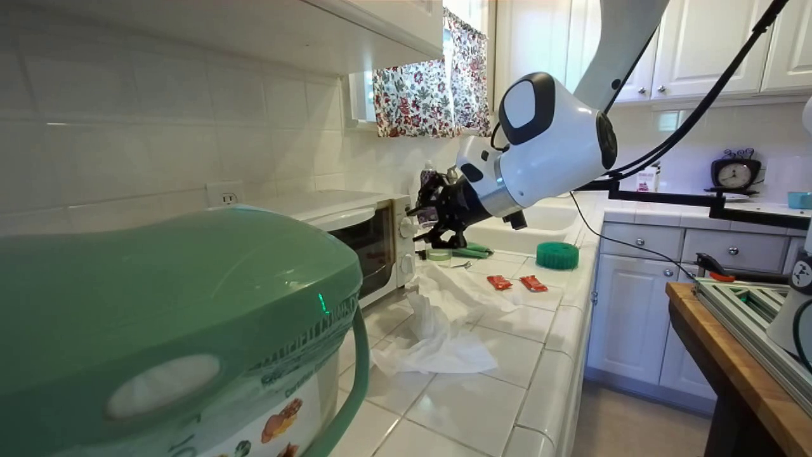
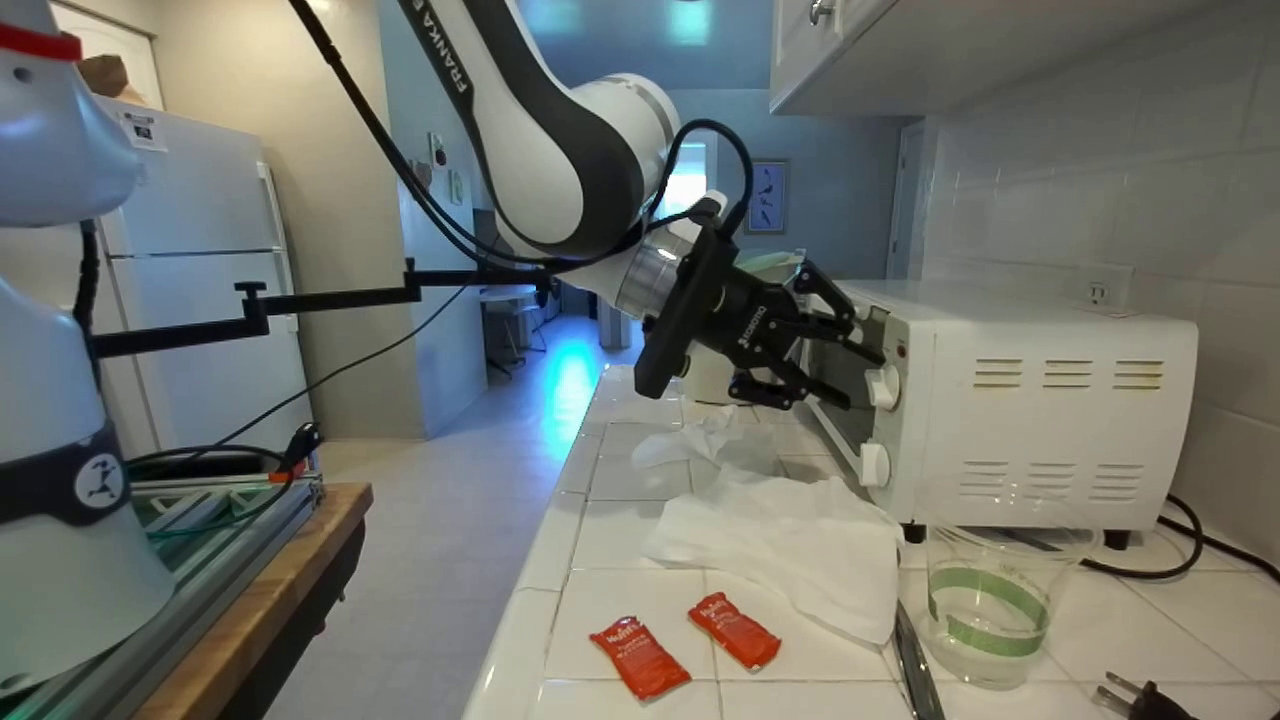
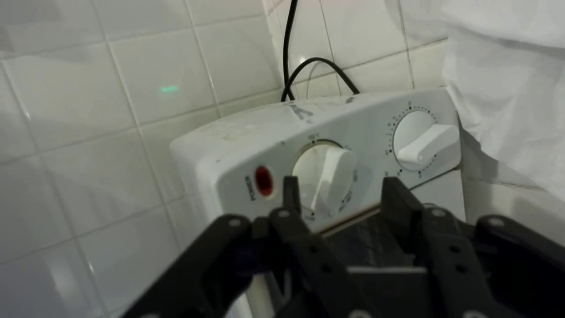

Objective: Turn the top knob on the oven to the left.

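In an exterior view: gripper (image 1: 416,225) is pointing at oven (image 1: 366,238); packets (image 1: 499,282) are lying on counter (image 1: 469,406). In an exterior view: fingers (image 2: 863,350) are standing apart, close to oven's top knob (image 2: 883,388); contact unclear. In wrist view: top knob is sitting between lamp (image 3: 264,181) and lower knob (image 3: 426,143).
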### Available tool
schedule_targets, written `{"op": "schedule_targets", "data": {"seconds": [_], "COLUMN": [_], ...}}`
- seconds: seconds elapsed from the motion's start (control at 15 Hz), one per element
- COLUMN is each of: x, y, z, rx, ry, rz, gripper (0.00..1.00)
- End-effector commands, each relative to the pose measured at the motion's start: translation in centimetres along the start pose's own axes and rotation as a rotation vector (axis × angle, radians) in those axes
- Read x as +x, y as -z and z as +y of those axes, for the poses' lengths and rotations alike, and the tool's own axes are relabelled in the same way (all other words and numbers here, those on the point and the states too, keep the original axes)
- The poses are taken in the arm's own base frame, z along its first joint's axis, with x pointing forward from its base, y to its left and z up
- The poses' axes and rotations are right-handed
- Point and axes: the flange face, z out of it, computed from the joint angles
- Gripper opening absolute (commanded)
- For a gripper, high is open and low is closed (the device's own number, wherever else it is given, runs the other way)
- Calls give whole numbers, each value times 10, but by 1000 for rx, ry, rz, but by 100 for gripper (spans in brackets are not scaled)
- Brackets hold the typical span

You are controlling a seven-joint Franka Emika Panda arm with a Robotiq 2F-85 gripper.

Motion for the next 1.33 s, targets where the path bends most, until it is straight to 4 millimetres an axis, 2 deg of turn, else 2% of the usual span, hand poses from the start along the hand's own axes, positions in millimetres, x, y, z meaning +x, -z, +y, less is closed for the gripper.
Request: {"op": "schedule_targets", "data": {"seconds": [0.0, 0.13, 0.27, 0.4, 0.47, 0.53, 0.73, 1.13, 1.27], "x": [-3, -3, -3, -3, -3, -2, -1, 0, 1], "y": [2, 1, 1, 0, 0, 0, 2, 2, 3], "z": [2, 4, 5, 4, 4, 4, 1, 0, 0], "rx": [-35, -46, -52, -55, -56, -56, -52, -58, -58], "ry": [-16, -21, -25, -30, -33, -35, -35, -39, -48], "rz": [8, 8, 9, 10, 11, 12, 16, 20, 25], "gripper": [58, 59, 54, 42, 29, 21, 10, 25, 23]}}
